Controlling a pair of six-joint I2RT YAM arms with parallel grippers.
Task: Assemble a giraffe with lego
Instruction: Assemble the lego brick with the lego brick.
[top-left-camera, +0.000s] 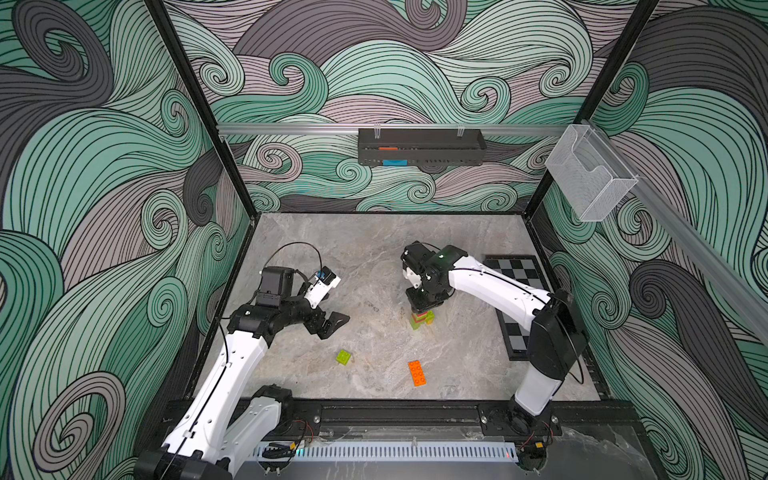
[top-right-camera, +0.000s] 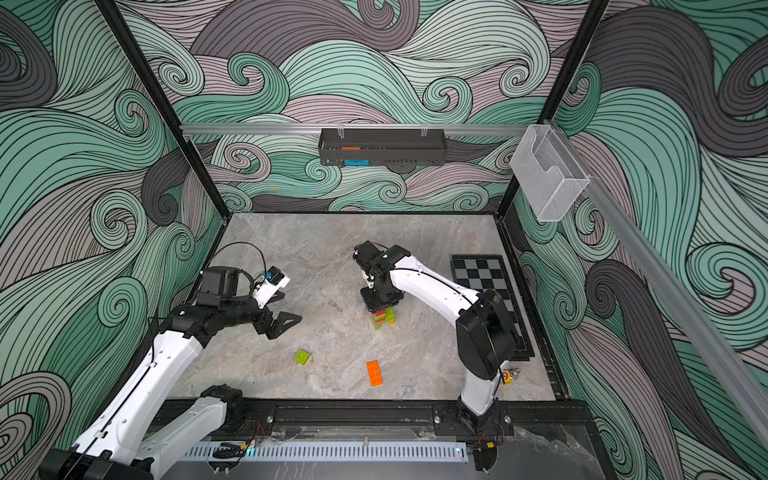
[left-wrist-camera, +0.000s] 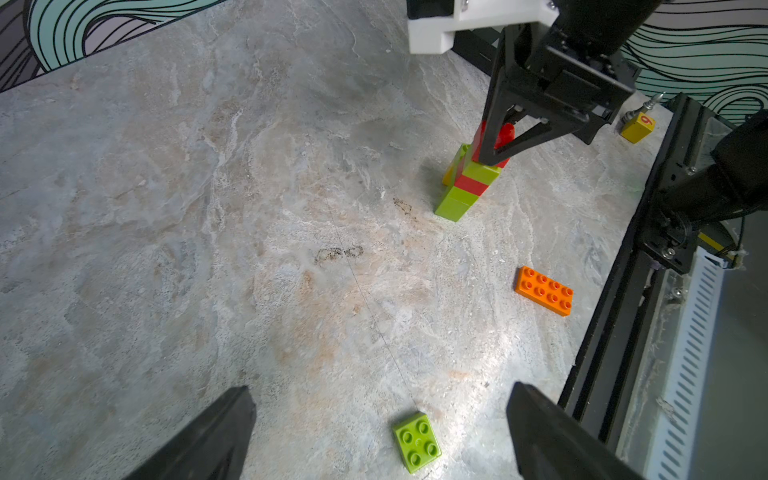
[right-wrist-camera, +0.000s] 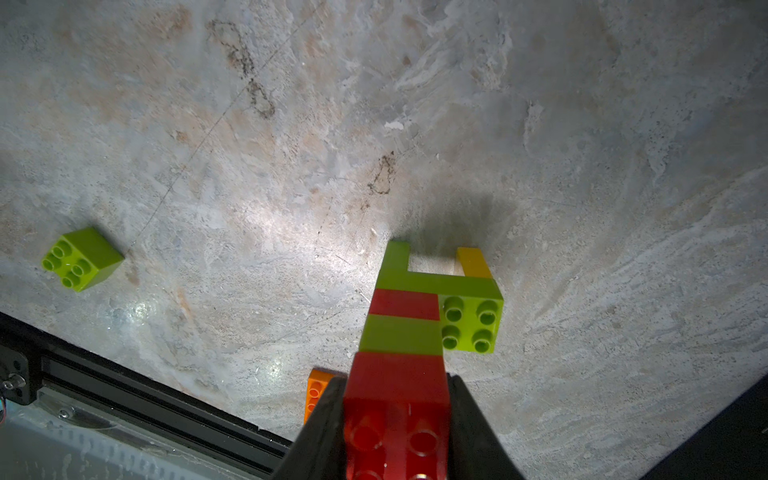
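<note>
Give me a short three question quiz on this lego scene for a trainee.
1. Which colour is the top brick that the right pincer grips on the giraffe? A red, B yellow, C orange.
2. True or false: the left pincer is open and empty.
3. How many loose studded bricks lie on the table?
Key: 1 A. 2 True. 3 Two: the lime brick and the orange brick.
</note>
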